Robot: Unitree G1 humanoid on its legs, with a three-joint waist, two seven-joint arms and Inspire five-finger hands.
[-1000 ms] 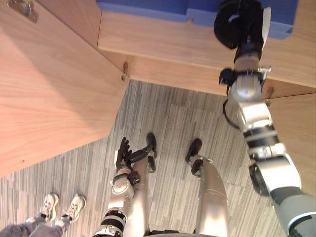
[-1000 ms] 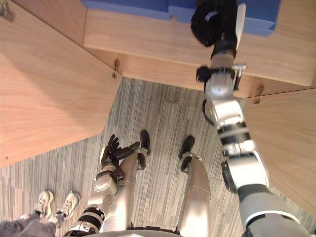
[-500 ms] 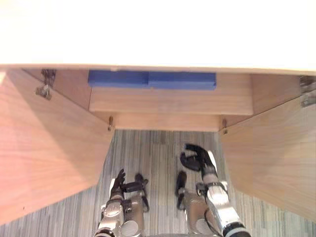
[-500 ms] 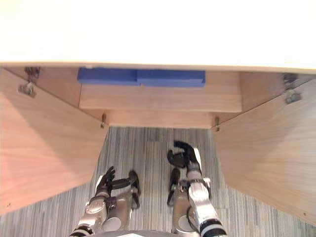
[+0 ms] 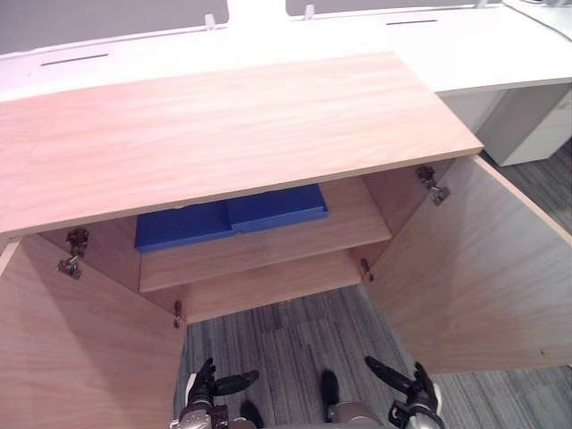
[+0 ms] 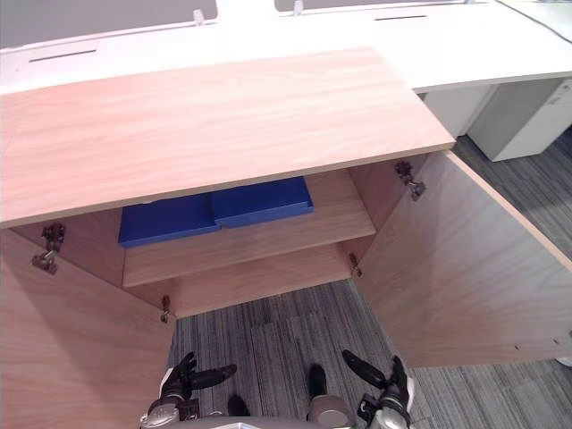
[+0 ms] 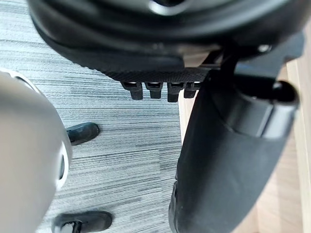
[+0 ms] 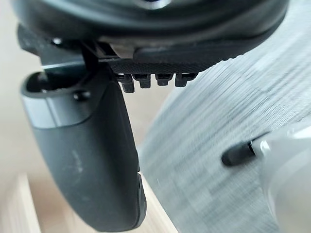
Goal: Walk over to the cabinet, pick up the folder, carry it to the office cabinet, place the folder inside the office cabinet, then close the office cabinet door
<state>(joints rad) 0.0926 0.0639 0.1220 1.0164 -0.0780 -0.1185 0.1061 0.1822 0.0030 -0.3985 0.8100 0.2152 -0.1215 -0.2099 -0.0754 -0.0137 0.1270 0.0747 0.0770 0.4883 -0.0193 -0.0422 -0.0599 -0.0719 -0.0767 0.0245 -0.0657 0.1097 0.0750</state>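
A flat blue folder (image 5: pixel 228 219) lies on the middle shelf of the wooden office cabinet (image 5: pixel 232 134), well inside and left of centre. Both cabinet doors stand wide open. My left hand (image 5: pixel 207 386) hangs low in front of the cabinet over the carpet, fingers straight and holding nothing. My right hand (image 5: pixel 413 384) hangs low by the right door, thumb spread, open and empty. In the right wrist view the right hand (image 8: pixel 97 155) has straight fingers above carpet and a wood edge. In the left wrist view the left hand (image 7: pixel 228 160) is just as straight.
The left door (image 5: pixel 80 357) and the right door (image 5: pixel 483 277) flank the grey striped carpet (image 5: pixel 286 344) where I stand. A long white desk (image 5: pixel 500 45) runs behind the cabinet, with a white drawer unit (image 5: pixel 536 125) at the far right.
My right hand has come down off the folder on the shelf to hang low, and its fingers have straightened. The camera has swung up to take in the whole cabinet. The folder stays on the shelf.
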